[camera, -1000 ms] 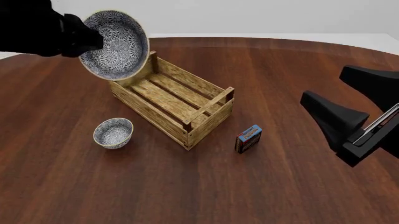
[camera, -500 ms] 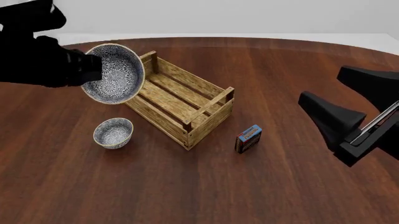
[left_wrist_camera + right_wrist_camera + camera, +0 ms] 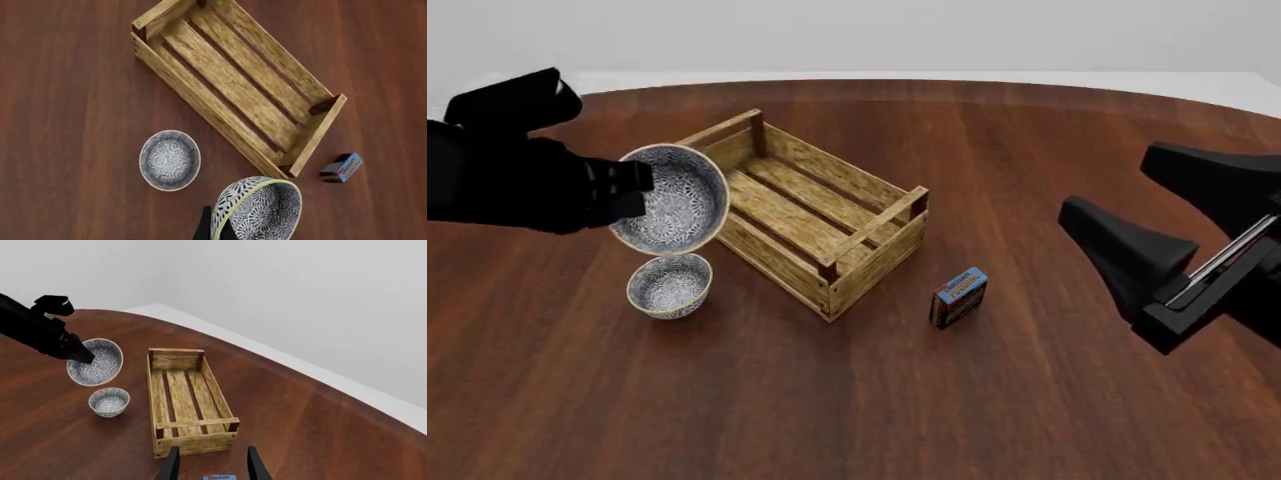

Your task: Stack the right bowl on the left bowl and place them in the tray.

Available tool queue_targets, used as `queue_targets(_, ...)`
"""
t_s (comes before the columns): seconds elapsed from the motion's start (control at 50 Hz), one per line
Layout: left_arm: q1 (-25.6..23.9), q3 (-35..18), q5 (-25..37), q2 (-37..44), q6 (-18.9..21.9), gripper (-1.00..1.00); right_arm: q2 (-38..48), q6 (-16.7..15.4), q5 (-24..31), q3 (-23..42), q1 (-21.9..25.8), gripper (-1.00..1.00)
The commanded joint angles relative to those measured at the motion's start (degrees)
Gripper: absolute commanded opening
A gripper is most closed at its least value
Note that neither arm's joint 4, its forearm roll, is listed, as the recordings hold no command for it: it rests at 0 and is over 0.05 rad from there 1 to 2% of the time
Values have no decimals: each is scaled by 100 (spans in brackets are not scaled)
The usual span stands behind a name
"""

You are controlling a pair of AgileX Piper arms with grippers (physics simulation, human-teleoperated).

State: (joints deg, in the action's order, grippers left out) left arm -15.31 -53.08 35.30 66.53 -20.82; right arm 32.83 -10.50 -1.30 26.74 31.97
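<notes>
Left gripper (image 3: 627, 190) raised at table's left, jaws clamped, right gripper (image 3: 211, 465) aloft, jaws parted

I'm seeing both bowls, the right bowl (image 3: 674, 198) and the left bowl (image 3: 670, 284), showing white with dense blue-grey ornament and yellowish rims; the tray (image 3: 814, 222) is showing light wood, the worktop (image 3: 868, 400) reddish-brown, the small box (image 3: 958, 296) blue and red.

We see a dark wooden table (image 3: 988, 400) — on it the tray (image 3: 814, 215) at centre, the left bowl (image 3: 670, 284) just left, a small blue-and-red box (image 3: 958, 297) right.
</notes>
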Motion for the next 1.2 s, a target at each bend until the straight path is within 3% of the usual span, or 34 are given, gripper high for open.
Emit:
queue_targets(0.02,-121,340,-255,196,-193,-100,54,2,-39,1,-40,100)
queue_targets(0.24,83,302,-481,530,-148,-100,168,-8,-117,-8,-42,100)
queue_targets(0.26,271,235,-573,748,16,-100,190,0,-133,-8,-40,100)
queue_targets(0.3,74,353,-639,739,-209,-100,203,-4,-144,-9,-46,100)
queue_targets(0.74,714,226,-1042,1433,-44,-100,288,15,-212,-26,-57,100)
queue_targets(1.2,846,452,-1464,1805,-139,-100,254,15,-179,-26,-47,100)
